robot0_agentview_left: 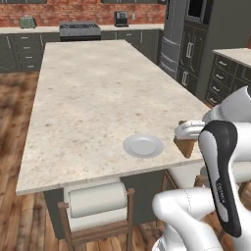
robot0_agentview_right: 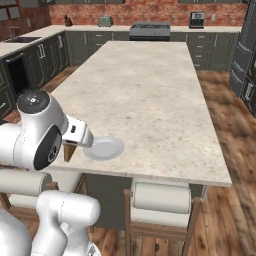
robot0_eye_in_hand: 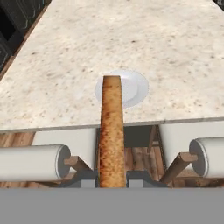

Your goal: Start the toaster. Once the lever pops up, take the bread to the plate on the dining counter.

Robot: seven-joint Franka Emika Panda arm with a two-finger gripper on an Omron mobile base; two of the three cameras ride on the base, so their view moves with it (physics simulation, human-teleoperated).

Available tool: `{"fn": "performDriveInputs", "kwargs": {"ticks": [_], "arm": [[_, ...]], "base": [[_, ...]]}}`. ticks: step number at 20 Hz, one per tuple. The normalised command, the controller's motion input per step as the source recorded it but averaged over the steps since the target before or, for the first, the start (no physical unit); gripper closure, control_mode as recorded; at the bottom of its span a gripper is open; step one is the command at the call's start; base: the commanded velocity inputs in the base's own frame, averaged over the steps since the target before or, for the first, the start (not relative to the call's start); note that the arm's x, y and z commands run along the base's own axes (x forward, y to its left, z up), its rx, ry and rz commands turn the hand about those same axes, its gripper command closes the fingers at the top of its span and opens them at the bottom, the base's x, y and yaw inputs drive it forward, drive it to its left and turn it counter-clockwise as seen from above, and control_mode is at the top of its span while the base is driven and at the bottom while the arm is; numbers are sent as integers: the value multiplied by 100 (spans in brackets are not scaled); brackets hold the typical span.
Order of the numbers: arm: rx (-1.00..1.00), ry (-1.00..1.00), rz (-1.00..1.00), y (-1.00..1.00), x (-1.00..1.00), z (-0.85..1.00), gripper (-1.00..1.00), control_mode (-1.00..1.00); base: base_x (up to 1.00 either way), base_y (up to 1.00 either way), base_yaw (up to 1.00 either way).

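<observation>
My gripper [robot0_eye_in_hand: 111, 180] is shut on the bread [robot0_eye_in_hand: 110, 131], a golden-brown toast slice seen edge-on between the dark fingertips [robot0_eye_in_hand: 84, 179]. The bread [robot0_agentview_left: 186, 146] hangs just off the near edge of the dining counter [robot0_agentview_left: 93, 93], right of the small white plate [robot0_agentview_left: 142, 145]. From the other side, the bread [robot0_agentview_right: 69, 151] shows under the hand, left of the plate [robot0_agentview_right: 103, 148]. In the hand view the plate [robot0_eye_in_hand: 131, 85] lies beyond the slice, close to the counter edge. The green toaster [robot0_agentview_left: 27, 22] stands far off on the back counter; its lever is too small to make out.
Wooden stools with white cushions [robot0_agentview_left: 96, 198] [robot0_agentview_right: 161, 197] are tucked under the near edge of the island. A stove [robot0_agentview_left: 79, 30] and a steel fridge [robot0_agentview_left: 174, 34] stand at the back. Dark cabinets [robot0_agentview_right: 30, 60] line the left wall.
</observation>
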Motion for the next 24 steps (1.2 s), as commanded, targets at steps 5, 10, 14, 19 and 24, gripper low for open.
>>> {"fn": "performDriveInputs", "kwargs": {"ticks": [5, 10, 14, 19, 24], "arm": [[18, 0, 13, 0, 44, 0, 100, -100], [7, 0, 9, 0, 53, -11, 100, -100], [1, 0, 2, 1, 40, -27, 100, -100], [0, 0, 0, 18, 23, -29, 100, -100], [0, 0, 0, 20, 30, -20, 100, -100]], "base": [[0, 0, 0], [0, 0, 0], [0, 0, 0], [0, 0, 0], [0, 0, 0]]}}
